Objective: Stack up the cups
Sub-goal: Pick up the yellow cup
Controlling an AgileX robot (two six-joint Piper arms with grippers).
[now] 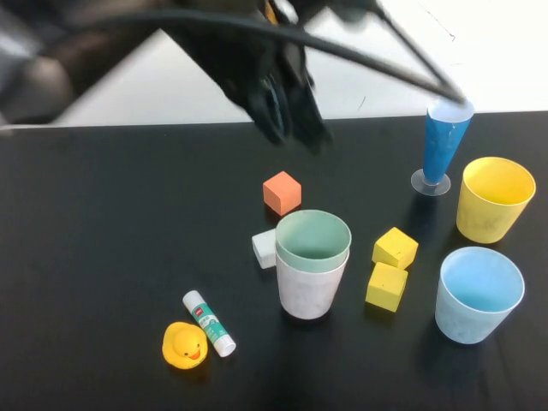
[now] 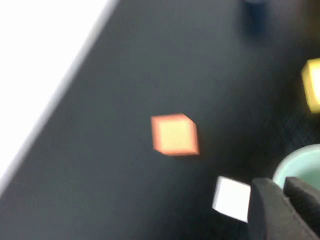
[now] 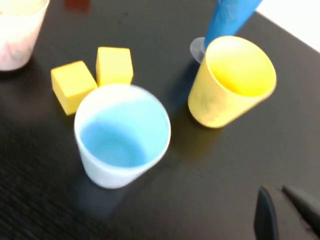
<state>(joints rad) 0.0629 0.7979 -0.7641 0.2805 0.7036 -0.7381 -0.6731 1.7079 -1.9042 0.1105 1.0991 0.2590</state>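
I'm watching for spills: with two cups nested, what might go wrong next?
The left gripper hangs above the table's far edge, the right gripper near the light blue cup. That cup stands close beside the yellow cup and the blue cone; reaching in may knock either.

left pincer [image 1: 287,116] and right pincer [image 3: 285,212] are matte black, trailing dark cables.

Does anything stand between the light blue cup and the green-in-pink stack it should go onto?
Yes: two yellow blocks sit on the table between the light blue cup and the stack; lifting over them should clear. The left gripper is raised behind the stack; the right gripper is near the blue cup.
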